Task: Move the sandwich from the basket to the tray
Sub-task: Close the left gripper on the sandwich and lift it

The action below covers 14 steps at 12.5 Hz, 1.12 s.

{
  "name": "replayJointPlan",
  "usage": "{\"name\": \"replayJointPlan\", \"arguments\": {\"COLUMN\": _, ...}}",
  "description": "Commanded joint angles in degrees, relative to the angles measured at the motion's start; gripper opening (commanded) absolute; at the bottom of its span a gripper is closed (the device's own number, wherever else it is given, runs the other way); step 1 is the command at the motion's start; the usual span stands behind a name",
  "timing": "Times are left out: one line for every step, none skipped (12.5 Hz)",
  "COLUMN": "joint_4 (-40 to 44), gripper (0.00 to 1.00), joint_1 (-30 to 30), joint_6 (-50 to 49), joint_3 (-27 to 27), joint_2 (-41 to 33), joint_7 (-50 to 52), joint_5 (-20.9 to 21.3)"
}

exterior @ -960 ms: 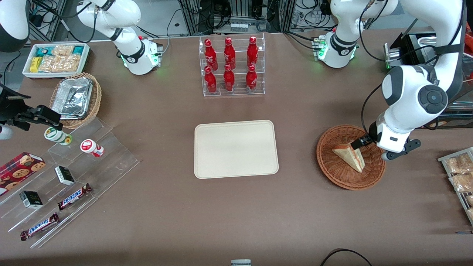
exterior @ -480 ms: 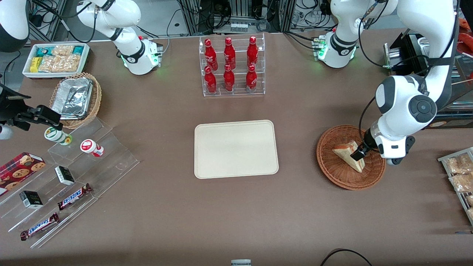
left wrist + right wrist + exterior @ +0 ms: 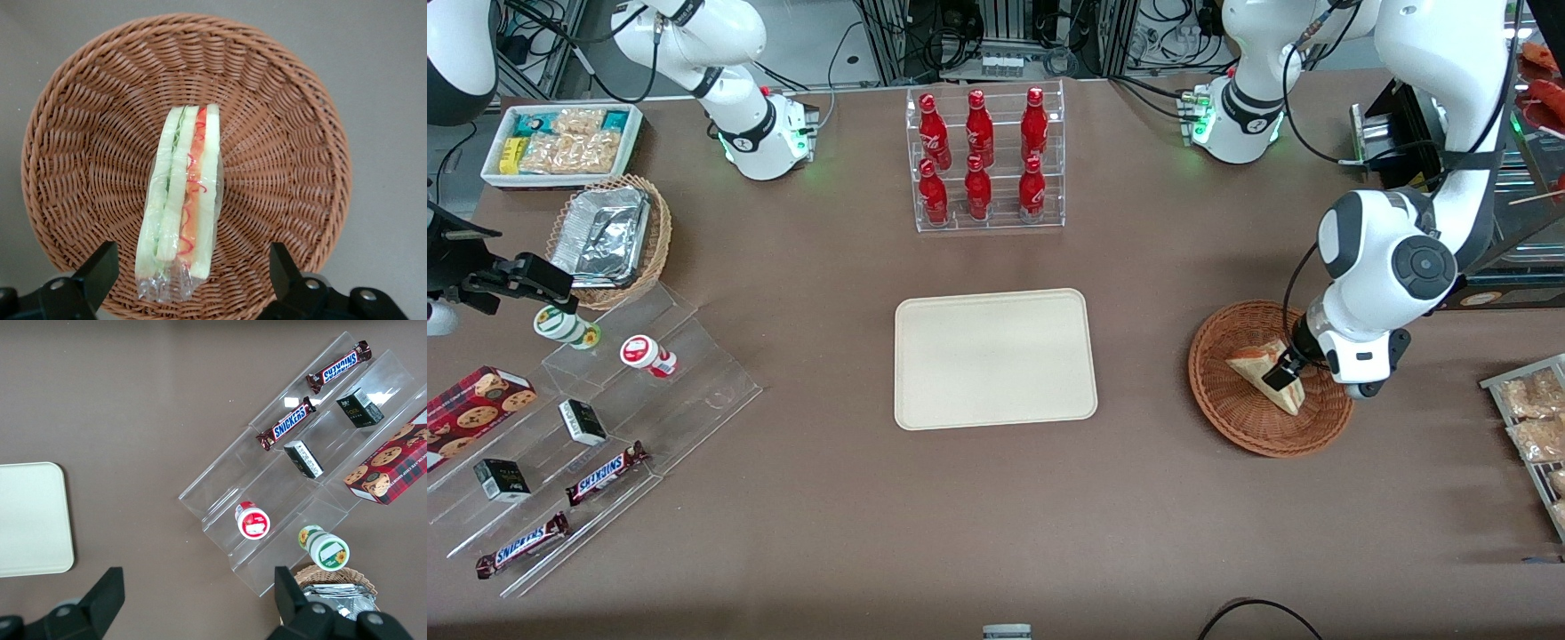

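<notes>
The sandwich [image 3: 1249,366], a pale wedge in clear wrap with red, orange and green layers, lies in the reddish-brown wicker basket [image 3: 1227,418] toward the working arm's end of the table. My left gripper [image 3: 1282,373] hangs just above the sandwich, open, with nothing in it. In the left wrist view the sandwich [image 3: 183,207] lies on edge in the middle of the basket [image 3: 67,100], and the gripper [image 3: 190,273] has one black finger [image 3: 100,267] on each side of its wrapped end, neither touching it. The beige tray [image 3: 996,360] lies bare at the table's middle, beside the basket.
A clear rack of red bottles [image 3: 985,160] stands farther from the front camera than the tray. Packaged snacks [image 3: 1534,418] lie at the working arm's table edge. A clear stepped shelf with candy bars [image 3: 605,471], a tan basket with foil trays [image 3: 609,240] and a white snack bin [image 3: 560,142] sit toward the parked arm's end.
My left gripper has moved lower over the sandwich, its fingers still above it. The sandwich has not moved.
</notes>
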<state>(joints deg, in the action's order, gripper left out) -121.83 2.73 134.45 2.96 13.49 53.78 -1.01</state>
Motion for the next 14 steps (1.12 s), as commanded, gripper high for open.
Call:
{"name": "replayJointPlan", "arguments": {"joint_4": -1.65, "gripper": 1.00, "joint_1": 0.35, "joint_6": 2.82, "joint_3": -0.06, "joint_2": 0.75, "joint_7": 2.21, "joint_5": 0.66}}
{"name": "replayJointPlan", "arguments": {"joint_4": -2.87, "gripper": 1.00, "joint_1": 0.35, "joint_6": 4.06, "joint_3": -0.06, "joint_2": 0.84, "joint_7": 2.21, "joint_5": 0.66}}
{"name": "replayJointPlan", "arguments": {"joint_4": -3.58, "gripper": 1.00, "joint_1": 0.35, "joint_6": 5.11, "joint_3": -0.06, "joint_2": 1.01, "joint_7": 2.29, "joint_5": 0.66}}
{"name": "replayJointPlan", "arguments": {"joint_4": -3.68, "gripper": 1.00, "joint_1": 0.35, "joint_6": 5.47, "joint_3": -0.06, "joint_2": 1.45, "joint_7": 2.38, "joint_5": 0.66}}
{"name": "replayJointPlan", "arguments": {"joint_4": -3.68, "gripper": 1.00, "joint_1": 0.35, "joint_6": 5.74, "joint_3": -0.06, "joint_2": 2.15, "joint_7": 2.38, "joint_5": 0.57}}
{"name": "replayJointPlan", "arguments": {"joint_4": -3.68, "gripper": 1.00, "joint_1": 0.35, "joint_6": 6.78, "joint_3": -0.06, "joint_2": 2.85, "joint_7": 2.47, "joint_5": 0.57}}
{"name": "replayJointPlan", "arguments": {"joint_4": -3.68, "gripper": 1.00, "joint_1": 0.35, "joint_6": 7.14, "joint_3": -0.06, "joint_2": 3.47, "joint_7": 2.47, "joint_5": 0.57}}
{"name": "replayJointPlan", "arguments": {"joint_4": -3.68, "gripper": 0.87, "joint_1": 0.35, "joint_6": 7.14, "joint_3": -0.06, "joint_2": 3.82, "joint_7": 2.47, "joint_5": 0.57}}
{"name": "replayJointPlan", "arguments": {"joint_4": -3.77, "gripper": 0.49, "joint_1": 0.35, "joint_6": 6.97, "joint_3": -0.06, "joint_2": 3.74, "joint_7": 2.47, "joint_5": 0.57}}
{"name": "replayJointPlan", "arguments": {"joint_4": -4.03, "gripper": 0.12, "joint_1": 0.35, "joint_6": 6.97, "joint_3": -0.06, "joint_2": 3.56, "joint_7": 2.38, "joint_5": 0.66}}
{"name": "replayJointPlan", "arguments": {"joint_4": -4.03, "gripper": 0.00, "joint_1": 0.35, "joint_6": 6.79, "joint_3": -0.06, "joint_2": 3.30, "joint_7": 2.12, "joint_5": 0.66}}
{"name": "replayJointPlan", "arguments": {"joint_4": -4.03, "gripper": 0.00, "joint_1": 0.35, "joint_6": 6.53, "joint_3": -0.06, "joint_2": 3.04, "joint_7": 1.60, "joint_5": 0.75}}
{"name": "replayJointPlan", "arguments": {"joint_4": -4.03, "gripper": 0.00, "joint_1": 0.35, "joint_6": 5.31, "joint_3": -0.06, "joint_2": 2.17, "joint_7": 1.33, "joint_5": 2.23}}
{"name": "replayJointPlan", "arguments": {"joint_4": -3.51, "gripper": 0.00, "joint_1": 0.35, "joint_6": 2.43, "joint_3": 0.38, "joint_2": 1.11, "joint_7": 1.33, "joint_5": 5.89}}
